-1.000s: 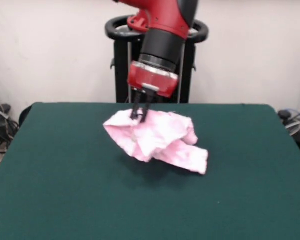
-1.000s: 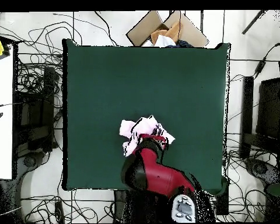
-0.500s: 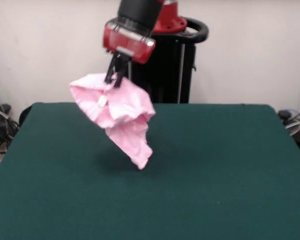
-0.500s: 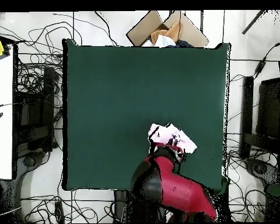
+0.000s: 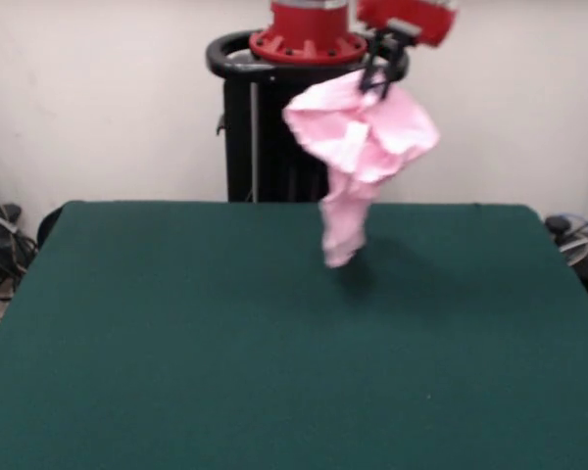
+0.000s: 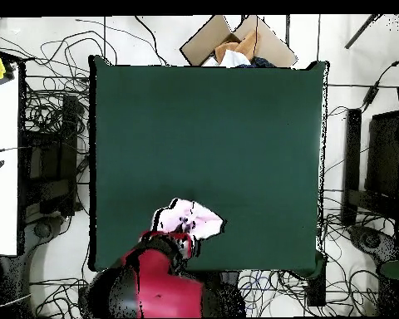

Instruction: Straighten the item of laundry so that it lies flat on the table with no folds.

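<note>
The gripper [image 5: 377,73] is clamped on the top of the pink pants [image 5: 361,147] — they hang bunched below it, one leg dangling, clear of the green table [image 5: 176,372] beneath. Behind the gripper stands the black pedestal [image 5: 265,127] — then a pale wall [image 5: 98,98].

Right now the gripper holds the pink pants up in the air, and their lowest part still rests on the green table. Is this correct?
Not quite. The gripper does hold the pink pants up, but their lowest part hangs clear above the green table, touching nothing. The front view shows the gap and a shadow below.
</note>
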Available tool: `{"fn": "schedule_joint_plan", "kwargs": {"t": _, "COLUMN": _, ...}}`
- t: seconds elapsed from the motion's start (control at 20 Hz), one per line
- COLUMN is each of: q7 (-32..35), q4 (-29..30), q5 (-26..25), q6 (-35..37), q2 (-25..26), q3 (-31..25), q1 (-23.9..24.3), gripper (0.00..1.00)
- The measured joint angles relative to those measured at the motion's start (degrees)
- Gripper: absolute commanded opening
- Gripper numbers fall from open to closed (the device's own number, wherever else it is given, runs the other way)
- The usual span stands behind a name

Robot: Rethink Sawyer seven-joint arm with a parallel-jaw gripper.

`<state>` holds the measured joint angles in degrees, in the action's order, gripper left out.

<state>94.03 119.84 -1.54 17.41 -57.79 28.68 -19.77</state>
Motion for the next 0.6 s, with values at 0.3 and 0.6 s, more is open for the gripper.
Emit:
{"fn": "schedule_joint_plan", "kwargs": {"t": 0.3, "q7": 4.6, "q4": 0.8, "q5": 5.4, "q6": 2.6, "q2": -0.5, "q3": -0.8, "q1": -2.9, "gripper": 0.00}}
{"fn": "schedule_joint_plan", "kwargs": {"t": 0.6, "q7": 5.1, "q4": 4.2, "q5": 9.2, "q6": -2.9, "q2": 0.7, "q3": -5.6, "q1": 4.7, "gripper": 0.00}}
